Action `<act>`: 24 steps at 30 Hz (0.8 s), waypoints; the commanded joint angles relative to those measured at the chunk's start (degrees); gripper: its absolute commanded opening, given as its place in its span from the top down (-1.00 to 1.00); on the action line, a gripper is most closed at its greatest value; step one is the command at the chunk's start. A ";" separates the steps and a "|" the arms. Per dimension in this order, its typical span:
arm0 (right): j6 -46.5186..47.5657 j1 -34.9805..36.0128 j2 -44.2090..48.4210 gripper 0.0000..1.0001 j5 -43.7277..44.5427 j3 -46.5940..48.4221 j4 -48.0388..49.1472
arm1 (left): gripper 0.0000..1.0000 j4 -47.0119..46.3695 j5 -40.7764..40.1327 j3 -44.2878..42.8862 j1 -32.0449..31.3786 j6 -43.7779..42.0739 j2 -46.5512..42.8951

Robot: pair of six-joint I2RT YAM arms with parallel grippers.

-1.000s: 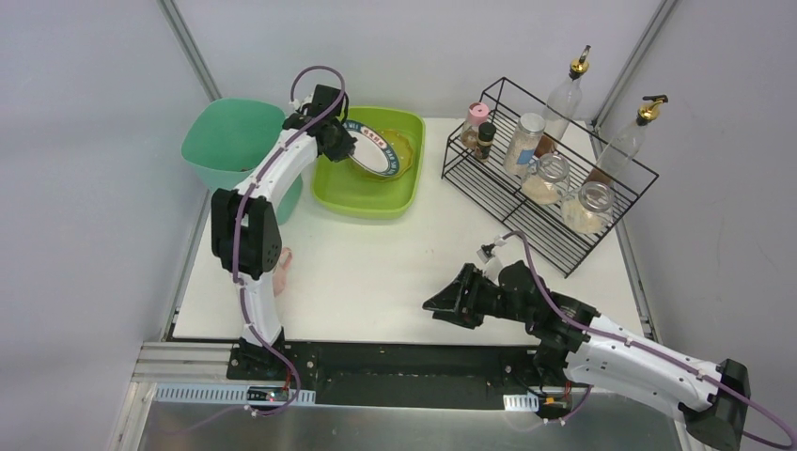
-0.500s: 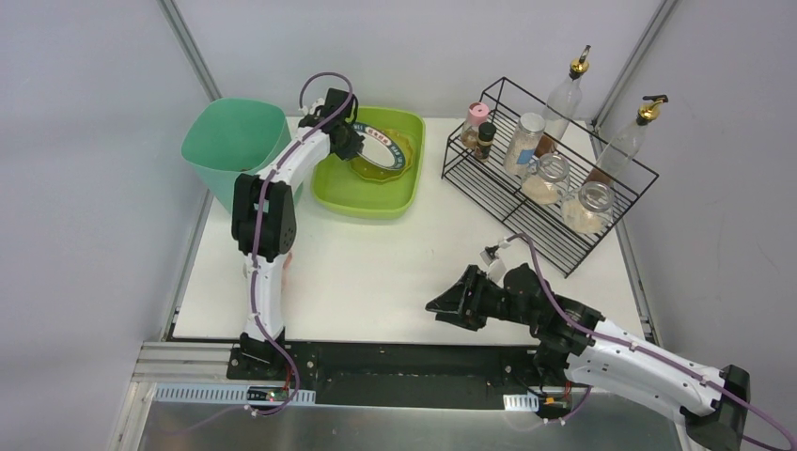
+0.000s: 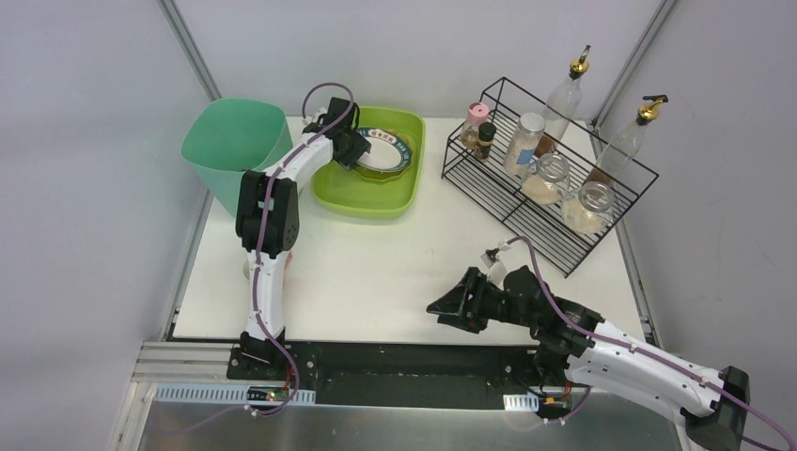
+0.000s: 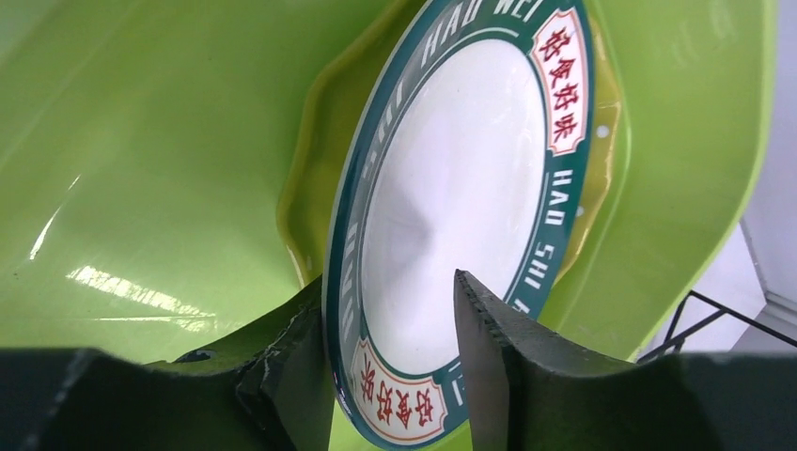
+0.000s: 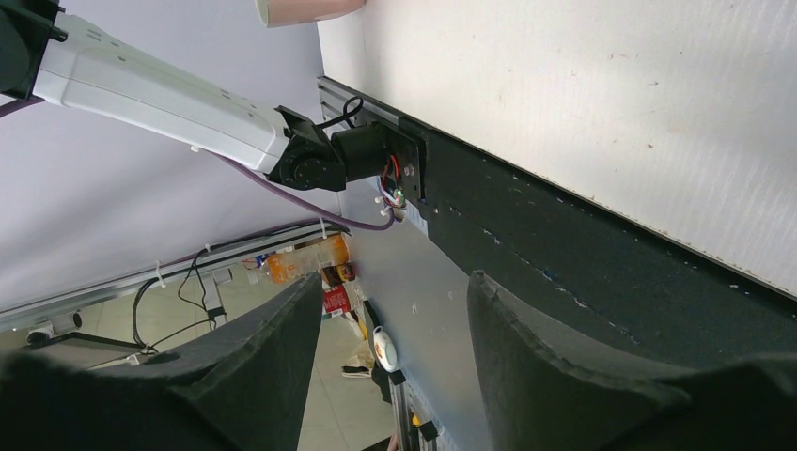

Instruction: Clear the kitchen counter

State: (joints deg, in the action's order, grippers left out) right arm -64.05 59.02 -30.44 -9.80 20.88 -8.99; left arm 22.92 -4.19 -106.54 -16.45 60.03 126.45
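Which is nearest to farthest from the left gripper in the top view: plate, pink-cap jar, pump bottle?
From the left gripper:
1. Plate: its rim sits between the jaws.
2. Pink-cap jar: off to the right, at the back.
3. Pump bottle: far right.

Counter (image 3: 395, 272): white, matt, smooth; front rail (image 5: 601, 272) black, matt, faintly grainy. Tub (image 4: 141, 141): lime-green plastic, glossy, bright highlights. Plate (image 4: 461, 188): glazed, glossy, white centre, printed teal rim. Rack (image 3: 498, 193): thin black metal wire. Bin (image 3: 226, 141): teal plastic, satin. Left gripper (image 4: 390, 291) jaws: black, matt, finely ridged.
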 commanded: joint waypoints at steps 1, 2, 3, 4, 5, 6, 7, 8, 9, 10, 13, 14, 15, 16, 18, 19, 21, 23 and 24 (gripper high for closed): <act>-0.62 0.21 0.84 -0.22 0.13 0.04 0.39 | 0.05 -3.00 1.68 1.25 -0.08 0.56 -0.78; -0.77 0.21 0.93 -0.23 0.21 0.00 0.38 | 0.04 -3.05 1.84 1.49 -0.08 0.46 -0.97; -0.79 0.18 0.96 -0.22 0.30 -0.09 0.44 | 0.04 -3.04 2.15 1.66 -0.08 0.35 -1.18; -0.88 0.21 1.03 -0.22 0.27 -0.14 0.40 | 0.03 -3.05 2.57 1.88 -0.08 0.20 -1.32; -0.89 0.21 1.11 -0.22 0.30 -0.19 0.38 | 0.03 -3.12 2.97 2.27 -0.16 0.01 -1.52; -0.99 0.16 1.09 -0.22 0.31 -0.15 0.38 | 0.02 -3.06 3.46 2.52 -0.16 -0.26 -1.78; -1.05 0.24 1.16 -0.22 0.39 -0.14 0.39 | 0.02 -3.05 4.03 2.92 -0.16 -0.53 -1.96; -1.11 0.22 1.19 -0.23 0.35 -0.21 0.38 | 0.01 -3.10 4.09 3.23 -0.17 -0.82 -2.12; -1.26 0.18 1.27 -0.23 0.44 -0.23 0.38 | 0.01 -2.99 5.81 3.51 -0.17 -1.09 -2.23; -1.27 0.17 1.33 -0.23 0.48 -0.23 0.38 | 0.00 -2.90 6.89 3.79 -0.09 -1.26 -2.35; -1.32 0.21 1.42 -0.24 0.61 -0.01 0.10 | -0.04 -1.45 9.72 4.37 -0.10 -1.94 -2.35; -1.32 0.21 1.42 -0.24 0.77 0.09 -0.29 | -0.05 -0.83 10.55 4.58 -0.08 -2.23 -2.27; -1.22 0.20 1.43 -0.24 0.89 0.18 -0.65 | -0.06 -0.35 11.34 4.75 -0.07 -2.67 -2.33; -1.26 0.17 1.59 -0.24 0.93 0.21 -0.87 | -0.06 0.20 11.76 4.93 -0.01 -3.19 -2.36; -1.40 0.21 1.85 -0.24 1.24 0.21 -1.23 | -0.09 1.73 12.66 4.63 0.13 -4.31 -2.09; -1.55 0.21 2.07 -0.24 1.39 0.21 -1.42 | -0.13 2.77 13.41 3.84 0.27 -4.96 -1.44; -1.84 0.21 2.51 -0.25 1.57 0.13 -1.75 | -0.14 5.86 15.80 0.74 0.72 -6.23 0.65; -2.18 0.21 2.79 -0.25 1.84 0.21 -2.32 | -0.14 8.39 17.75 -2.47 1.49 -7.51 2.83; -2.39 0.29 3.00 -0.25 1.89 0.25 -2.48 | -0.15 9.79 18.56 -4.26 1.88 -7.66 4.19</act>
State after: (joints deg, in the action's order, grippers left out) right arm -65.12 59.02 -28.62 -9.04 20.86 -10.79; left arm 26.83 9.02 -104.42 -16.01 55.66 127.37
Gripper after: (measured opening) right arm 0.622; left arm 0.571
